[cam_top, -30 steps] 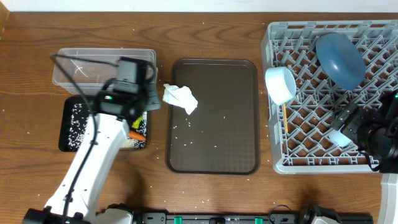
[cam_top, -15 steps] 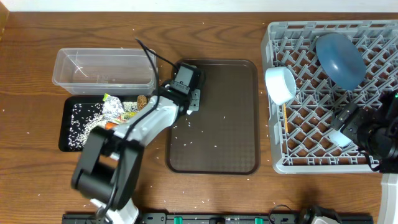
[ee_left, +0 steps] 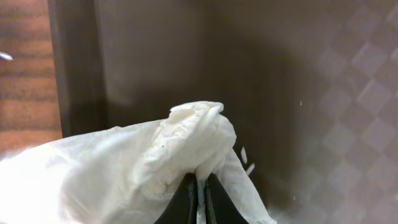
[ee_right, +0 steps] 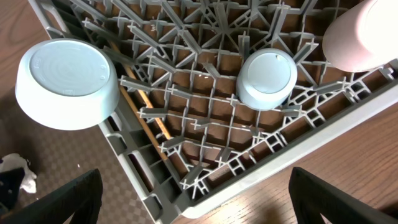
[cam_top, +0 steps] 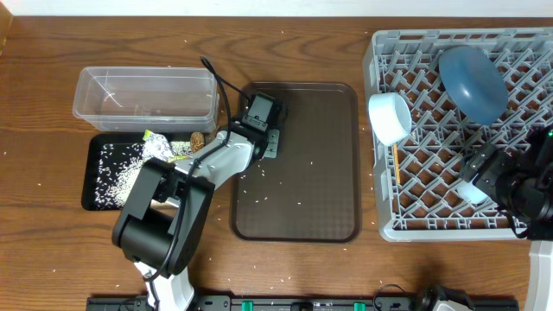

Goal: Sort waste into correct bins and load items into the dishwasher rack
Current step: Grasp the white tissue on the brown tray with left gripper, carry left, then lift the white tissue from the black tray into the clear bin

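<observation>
Nothing's been changed at the big square light-grey plastic dishwasher rack (cam_top: 380,186) on the right of the table, and the right arm's jaws are parked wide open above it with nothing held. The action's been on the brown rectangular serving tray (cam_top: 311,147): the left arm was swung over from the bins and brought down at its left edge. That leaves the clear rectangular plastic tub (cam_top: 147,95) uncovered and the shallow black rectangular tray (cam_top: 86,173) still partly covered. The crumpled white napkin (ee_left: 155,168), seen lying loose a second ago, is now pinched in the left arm's jaws, which have been snapped shut on a fold. It doesn't look lifted yet. A bin drop is probably next. Loose white rice grains (cam_top: 263,197) are left scattered on the serving tray.
</observation>
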